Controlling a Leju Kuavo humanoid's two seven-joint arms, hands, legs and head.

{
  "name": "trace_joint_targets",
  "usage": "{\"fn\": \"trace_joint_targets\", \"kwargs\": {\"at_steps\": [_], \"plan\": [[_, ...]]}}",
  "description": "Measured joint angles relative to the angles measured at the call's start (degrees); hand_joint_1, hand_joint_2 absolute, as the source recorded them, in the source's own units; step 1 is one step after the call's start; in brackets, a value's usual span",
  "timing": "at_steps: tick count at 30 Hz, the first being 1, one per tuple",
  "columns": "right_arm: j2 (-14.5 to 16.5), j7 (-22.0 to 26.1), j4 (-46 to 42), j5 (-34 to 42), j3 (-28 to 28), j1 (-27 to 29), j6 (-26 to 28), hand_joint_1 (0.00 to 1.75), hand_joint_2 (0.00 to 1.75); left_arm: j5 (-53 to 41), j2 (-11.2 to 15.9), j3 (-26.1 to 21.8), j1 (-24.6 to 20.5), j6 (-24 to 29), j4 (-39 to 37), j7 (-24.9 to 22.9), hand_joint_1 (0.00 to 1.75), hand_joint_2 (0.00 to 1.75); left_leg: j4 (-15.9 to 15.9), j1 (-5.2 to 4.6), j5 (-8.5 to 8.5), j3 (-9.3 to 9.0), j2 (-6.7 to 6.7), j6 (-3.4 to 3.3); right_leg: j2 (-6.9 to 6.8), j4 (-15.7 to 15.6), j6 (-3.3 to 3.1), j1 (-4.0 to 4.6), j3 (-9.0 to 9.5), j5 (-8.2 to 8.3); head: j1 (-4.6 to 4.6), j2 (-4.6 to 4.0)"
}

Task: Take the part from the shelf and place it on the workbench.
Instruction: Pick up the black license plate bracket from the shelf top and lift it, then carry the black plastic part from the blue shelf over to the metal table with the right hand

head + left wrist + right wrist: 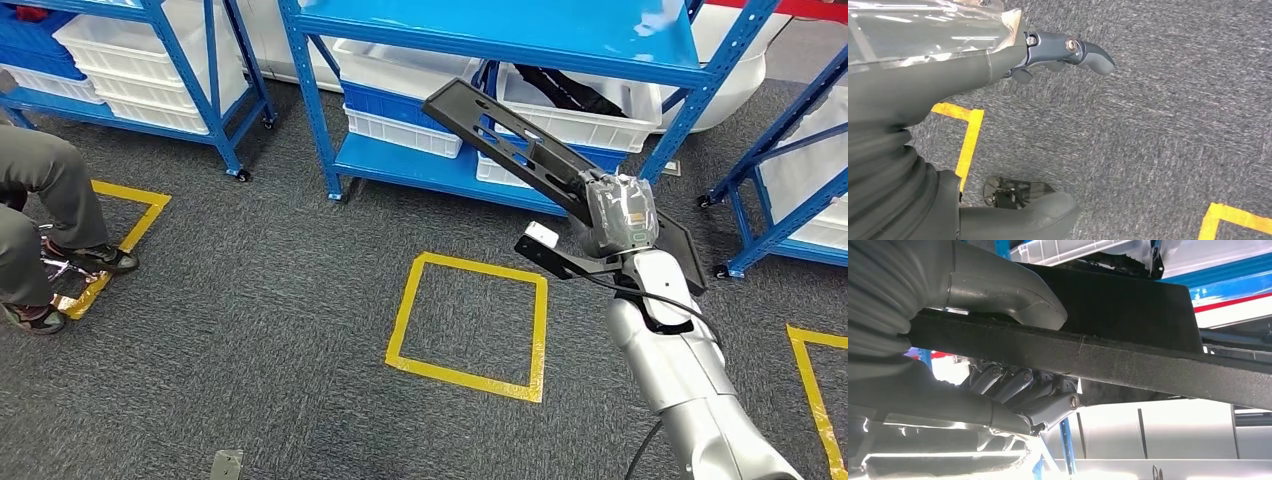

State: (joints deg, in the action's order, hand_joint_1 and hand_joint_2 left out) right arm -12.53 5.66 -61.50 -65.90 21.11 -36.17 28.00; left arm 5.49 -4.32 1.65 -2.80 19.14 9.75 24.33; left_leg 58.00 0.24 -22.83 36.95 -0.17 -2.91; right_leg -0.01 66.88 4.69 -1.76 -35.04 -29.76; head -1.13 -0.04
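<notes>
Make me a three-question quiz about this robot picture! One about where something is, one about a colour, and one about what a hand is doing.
1. Where are the white bins?
A. on the blue shelf
B. on the floor square
C. in the person's lap

2. What colour is the tape square on the floor?
A. red
B. yellow
C. green

3. What is the right hand doing?
A. hanging with nothing in it
B. pushing a bin
C. holding the black part

Answers: 1 A, the bins sit on the blue shelf. 2 B, the tape is yellow on grey carpet. 3 C, the right wrist view shows thumb and fingers clamped on the part.
</notes>
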Motion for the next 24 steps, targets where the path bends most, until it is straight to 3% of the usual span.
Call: {"fn": "trace_joint_targets", "kwargs": {"at_steps": [2,3,4,6,7,8,10,11,12,13,14,15,16,18,19,21,22,23,24], "plan": [[0.01,0.02,-0.19,0.05,-0.1,-0.02,-0.15,1.75,1.75,-0.01,0.01,-0.01,0.0,-0.2,0.01,0.09,0.0,1.75,0.76,-0.05,0.69,1.3,-0.04,0.66,0.09,-6.45,-0.33,0.46,4.08,0.48,-0.02,0.0],[-0.01,0.03,-0.31,0.08,-0.19,0.03,-0.16,1.75,1.75,-0.03,0.02,-0.01,0.04,-0.33,0.01,0.16,0.0,1.75,0.94,-0.12,1.11,1.66,-0.07,0.97,0.15,-7.94,-0.8,0.75,4.8,0.26,-0.02,0.0],[-0.03,0.08,-0.43,0.11,-0.28,0.15,-0.17,1.75,1.75,-0.05,0.03,-0.01,0.08,-0.47,0.01,0.25,0.0,1.75,0.93,-0.2,1.63,1.89,-0.13,1.22,0.21,-8.23,-1.34,1.1,4.82,0.37,-0.07,0.0],[-0.04,0.17,-0.52,0.13,-0.4,0.37,-0.22,1.75,1.75,-0.09,0.15,-0.01,0.19,-0.62,-0.02,0.37,0.0,1.75,1.08,-0.2,1.94,2.4,-0.27,1.68,0.08,-8.02,-2.43,0.68,3.7,1.33,-0.11,0.0],[-0.03,0.21,-0.59,0.13,-0.42,0.46,-0.25,1.75,1.75,-0.09,0.22,-0.01,0.23,-0.66,-0.03,0.41,0.0,1.75,1.85,-0.12,0.63,2.87,-0.25,1.99,-0.01,-7.98,-3.19,0.41,3.15,1.95,-0.19,0.0],[-0.02,0.21,-0.67,0.09,-0.44,0.53,-0.26,1.75,1.75,-0.11,0.28,-0.01,0.25,-0.69,-0.04,0.45,0.0,1.75,3.55,-0.01,-1.81,3.47,-0.21,2.32,-0.11,-8.03,-3.91,0.16,2.5,2.66,-0.19,0.0],[-0.01,0.05,-0.89,0.01,-0.64,0.57,-0.27,1.75,1.75,-0.17,0.32,-0.01,0.23,-0.85,-0.04,0.49,0.0,1.75,10.14,0.29,-8.38,4.79,-0.06,2.89,-0.16,-7.99,-4.82,0.26,1.0,4.15,-0.27,0.0],[-0.01,-0.04,-0.97,-0.04,-0.77,0.6,-0.27,1.75,1.75,-0.21,0.32,-0.01,0.2,-0.94,-0.04,0.5,0.0,1.75,13.89,0.4,-10.42,5.21,-0.06,3.08,-0.18,-7.96,-4.92,0.37,0.07,4.91,-0.28,0.0],[-0.01,-0.13,-1.06,-0.06,-0.89,0.64,-0.27,1.75,1.75,-0.26,0.32,-0.01,0.16,-1.03,-0.04,0.5,0.0,1.75,16.79,0.49,-10.99,5.19,-0.05,3.21,-0.18,-7.93,-4.9,0.45,-0.9,5.69,-0.29,0.0],[-0.01,-0.15,-1.13,-0.08,-0.95,0.69,-0.27,1.75,1.75,-0.31,0.33,0.0,0.12,-1.08,-0.04,0.5,0.0,1.75,18.13,0.55,-10.11,4.47,-0.04,3.24,-0.18,-7.91,-4.82,0.49,-1.85,6.46,-0.3,0.0],[-0.02,-0.15,-1.2,-0.1,-0.98,0.73,-0.27,1.75,1.75,-0.36,0.33,0.0,0.06,-1.12,-0.03,0.5,0.0,1.75,17.54,0.58,-8.45,2.79,-0.04,3.15,-0.16,-7.89,-4.69,0.52,-2.78,7.25,-0.31,0.0],[-0.04,-0.15,-1.28,-0.13,-1.04,0.75,-0.27,1.75,1.75,-0.4,0.34,-0.01,-0.04,-1.14,-0.01,0.5,0.0,1.75,15.12,0.59,-7.09,0.16,-0.05,2.97,-0.12,-7.89,-4.52,0.53,-3.6,8.01,-0.32,0.0],[-0.06,-0.15,-1.47,-0.14,-1.15,0.78,-0.27,1.75,1.75,-0.42,0.37,-0.01,-0.18,-1.15,0.04,0.5,0.0,1.75,11.15,0.5,-6.96,-3.29,-0.09,2.7,-0.09,-7.88,-4.29,0.58,-4.28,8.71,-0.33,0.0],[-0.1,-0.15,-1.91,-0.14,-1.44,0.71,-0.27,1.75,1.75,-0.5,0.48,0.0,-0.5,-1.16,0.13,0.52,0.0,1.75,2.86,0.1,-8.78,-9.05,-0.17,2.09,-0.16,-8.13,-3.57,0.59,-5.04,10.18,-0.23,0.0],[-0.1,-0.15,-2.08,-0.15,-1.54,0.69,-0.27,1.75,1.75,-0.54,0.53,0.01,-0.58,-1.16,0.16,0.54,0.0,1.75,0.37,-0.25,-9.52,-10.31,-0.21,1.75,-0.24,-8.56,-3.11,0.47,-5.18,11.03,-0.26,0.0],[-0.14,-0.15,-2.14,-0.16,-1.61,0.95,-0.27,1.75,1.75,-0.59,0.62,0.01,-0.5,-1.17,0.14,0.56,0.0,1.75,-1.0,-0.59,-8.19,-9.7,-0.05,0.9,-0.29,-9.66,-2.26,0.39,-5.35,12.51,-0.33,0.0],[-0.21,-0.14,-2.14,-0.18,-1.64,1.23,-0.27,1.75,1.75,-0.59,0.68,0.01,-0.43,-1.18,0.13,0.56,0.0,1.75,-1.43,-0.57,-7.11,-9.07,0.07,0.29,-0.21,-9.46,-2.22,0.42,-5.75,11.81,-0.37,0.0],[-0.3,-0.14,-2.13,-0.19,-1.67,1.49,-0.27,1.75,1.75,-0.59,0.74,-0.01,-0.36,-1.19,0.12,0.55,0.0,1.75,-1.78,-0.48,-5.91,-8.25,0.21,-0.25,-0.14,-8.24,-2.47,0.52,-6.41,9.93,-0.27,0.0],[-0.39,-0.14,-2.13,-0.18,-1.72,1.66,-0.28,1.75,1.75,-0.59,0.75,-0.02,-0.33,-1.19,0.11,0.55,0.0,1.75,-1.98,-0.39,-4.75,-7.27,0.36,-0.65,-0.09,-5.62,-2.91,0.51,-7.27,6.91,-0.19,0.0]]}}
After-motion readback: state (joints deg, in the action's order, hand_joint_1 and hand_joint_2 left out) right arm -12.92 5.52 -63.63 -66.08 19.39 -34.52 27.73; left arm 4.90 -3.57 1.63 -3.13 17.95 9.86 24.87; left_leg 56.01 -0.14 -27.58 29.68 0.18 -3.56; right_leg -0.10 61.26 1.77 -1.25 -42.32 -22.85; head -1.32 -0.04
